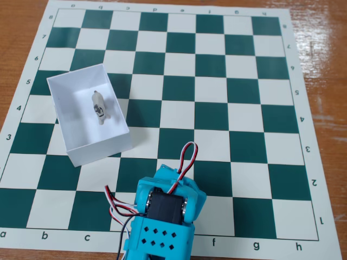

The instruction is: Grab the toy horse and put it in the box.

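Note:
The toy horse, a tiny white-grey figurine with a darker head, lies inside the box. The box is white, open-topped and thin-walled, and stands on the left part of the chessboard in the fixed view. The blue arm is folded back at the board's bottom edge, to the lower right of the box and well apart from it. Only its body, a black servo and looping wires show. The gripper's fingers are hidden under the arm, so their state does not show.
The green-and-white chessboard mat lies on a wooden table. Red, black and white wires loop up from the arm toward the board's middle.

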{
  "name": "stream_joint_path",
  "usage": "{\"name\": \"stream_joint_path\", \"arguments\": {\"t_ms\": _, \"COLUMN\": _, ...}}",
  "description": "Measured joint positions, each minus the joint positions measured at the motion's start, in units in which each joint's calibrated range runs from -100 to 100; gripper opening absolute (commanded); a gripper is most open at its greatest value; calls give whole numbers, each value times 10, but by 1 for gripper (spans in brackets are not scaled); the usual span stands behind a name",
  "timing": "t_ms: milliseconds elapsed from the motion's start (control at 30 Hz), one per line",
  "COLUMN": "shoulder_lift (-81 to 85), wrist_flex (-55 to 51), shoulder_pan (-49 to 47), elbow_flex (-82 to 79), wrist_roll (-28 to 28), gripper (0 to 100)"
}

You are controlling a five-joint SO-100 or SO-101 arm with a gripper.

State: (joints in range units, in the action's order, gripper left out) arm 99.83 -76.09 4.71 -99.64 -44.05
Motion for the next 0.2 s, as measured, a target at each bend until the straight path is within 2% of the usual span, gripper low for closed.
{"name": "stream_joint_path", "arguments": {"t_ms": 200, "shoulder_lift": 0, "wrist_flex": 1, "shoulder_pan": 0, "elbow_flex": 0, "wrist_roll": 0, "gripper": 0}}
